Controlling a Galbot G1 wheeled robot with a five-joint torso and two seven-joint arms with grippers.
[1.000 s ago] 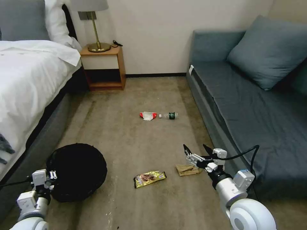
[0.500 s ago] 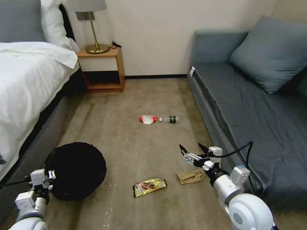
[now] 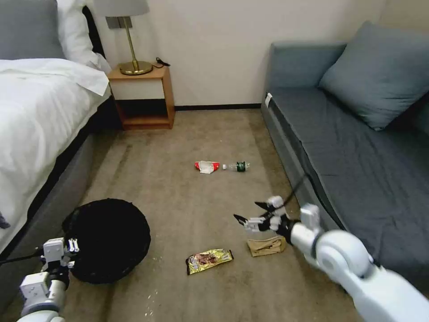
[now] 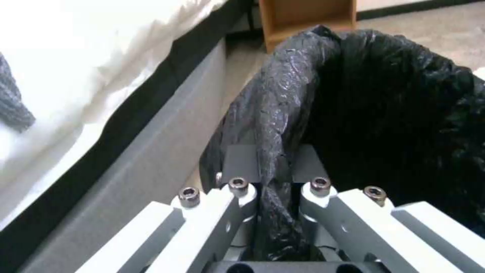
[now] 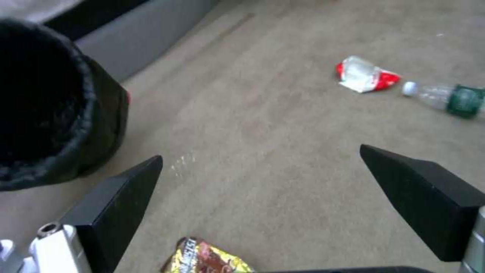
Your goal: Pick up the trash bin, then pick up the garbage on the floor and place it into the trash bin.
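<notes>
The trash bin [image 3: 107,239] rests on the carpet, its bagged rim pinched in the left hand [image 4: 275,189]; the right hand [image 3: 252,213], spread wide and empty, hovers just above the crumpled brown paper [image 3: 267,245].

Head camera looks down from high over the carpet [image 3: 187,147]. Left wrist camera sits tight against the bin [image 4: 394,113], facing twelve o'clock. Right wrist camera hangs low, aimed toward eleven; it shares bin, wrapper [image 5: 366,74] and bottle [image 5: 447,99] with head.
</notes>
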